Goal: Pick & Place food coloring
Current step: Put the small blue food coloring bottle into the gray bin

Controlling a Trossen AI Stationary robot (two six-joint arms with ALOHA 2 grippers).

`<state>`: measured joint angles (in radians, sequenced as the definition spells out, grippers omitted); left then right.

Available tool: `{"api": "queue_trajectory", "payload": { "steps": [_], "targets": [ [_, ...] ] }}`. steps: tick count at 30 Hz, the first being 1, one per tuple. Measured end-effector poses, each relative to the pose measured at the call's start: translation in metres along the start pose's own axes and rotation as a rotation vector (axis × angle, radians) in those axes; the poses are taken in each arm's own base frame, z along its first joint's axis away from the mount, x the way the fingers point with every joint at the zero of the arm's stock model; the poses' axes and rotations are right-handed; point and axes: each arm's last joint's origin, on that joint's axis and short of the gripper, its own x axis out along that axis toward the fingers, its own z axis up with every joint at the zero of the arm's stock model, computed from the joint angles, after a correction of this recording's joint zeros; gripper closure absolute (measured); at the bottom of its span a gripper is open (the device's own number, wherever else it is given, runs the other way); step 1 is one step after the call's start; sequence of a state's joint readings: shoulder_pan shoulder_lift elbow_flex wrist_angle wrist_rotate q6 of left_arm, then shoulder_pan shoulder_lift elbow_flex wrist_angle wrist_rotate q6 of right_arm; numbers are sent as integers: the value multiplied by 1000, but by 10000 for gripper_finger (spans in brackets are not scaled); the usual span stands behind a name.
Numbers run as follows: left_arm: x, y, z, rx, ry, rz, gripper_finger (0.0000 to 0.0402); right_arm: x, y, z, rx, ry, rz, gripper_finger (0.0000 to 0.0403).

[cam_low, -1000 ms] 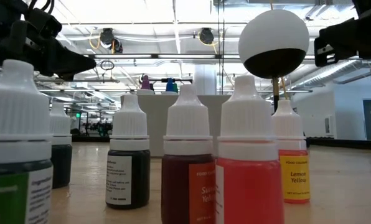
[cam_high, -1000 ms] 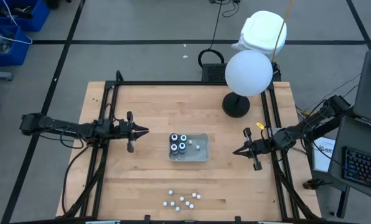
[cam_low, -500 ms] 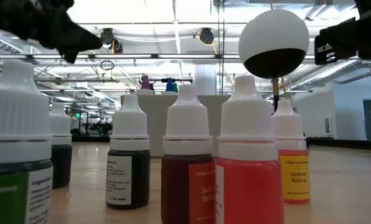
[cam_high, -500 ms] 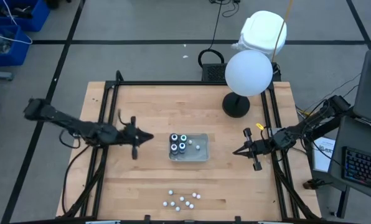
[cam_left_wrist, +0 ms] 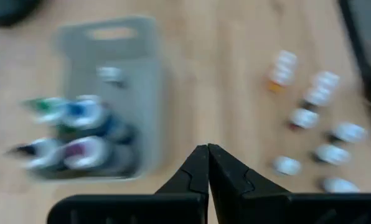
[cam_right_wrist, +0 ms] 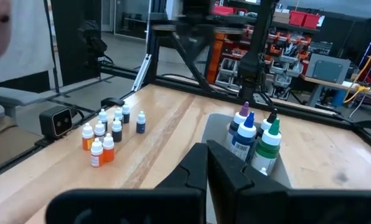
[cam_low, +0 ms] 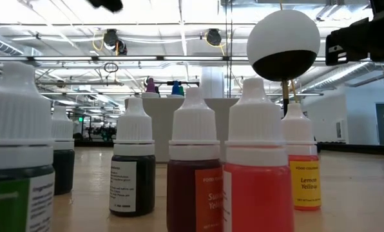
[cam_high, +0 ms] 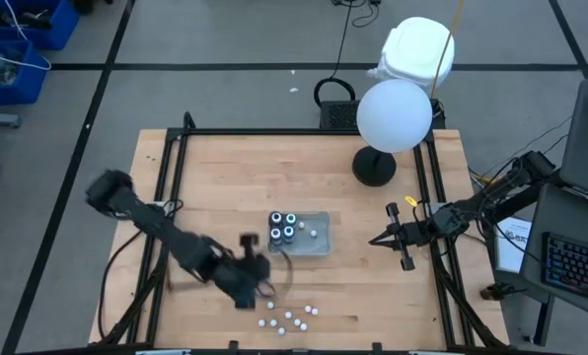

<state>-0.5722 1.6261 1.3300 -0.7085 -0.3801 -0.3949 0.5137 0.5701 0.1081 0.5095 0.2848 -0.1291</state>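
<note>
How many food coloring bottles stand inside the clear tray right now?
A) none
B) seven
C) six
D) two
C: the high view shows four small bottles grouped at the left end of the clear tray, and the right wrist view also shows four there; two more with white caps stand in the tray, and the rest stand loose on the table near its front edge.

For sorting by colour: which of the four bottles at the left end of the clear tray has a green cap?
The bottle closest to the white globe lamp; the other caps are blue, purple and black.
</note>
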Motion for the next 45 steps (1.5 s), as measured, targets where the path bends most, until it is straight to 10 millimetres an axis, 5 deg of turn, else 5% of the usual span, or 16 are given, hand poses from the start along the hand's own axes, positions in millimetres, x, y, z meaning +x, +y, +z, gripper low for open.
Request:
{"api": "queue_trajectory", "payload": {
  "steps": [6,12,18,31,45],
  "targets": [
    [22,-48,33,153,191,-125,386,0,0,0,6,0,1,403],
    [45,-62,51,158,285,-161,384,0,0,0,11,-1,1,403],
    [72,-73,41,201,391,-225,359,0,0,0,12,-2,1,403],
    [94,-76,33,271,424,-219,182,0,0,0,10,-2,1,403],
    [107,-73,26,327,483,-206,169,0,0,-1,18,6,2,403]
  ]
}}
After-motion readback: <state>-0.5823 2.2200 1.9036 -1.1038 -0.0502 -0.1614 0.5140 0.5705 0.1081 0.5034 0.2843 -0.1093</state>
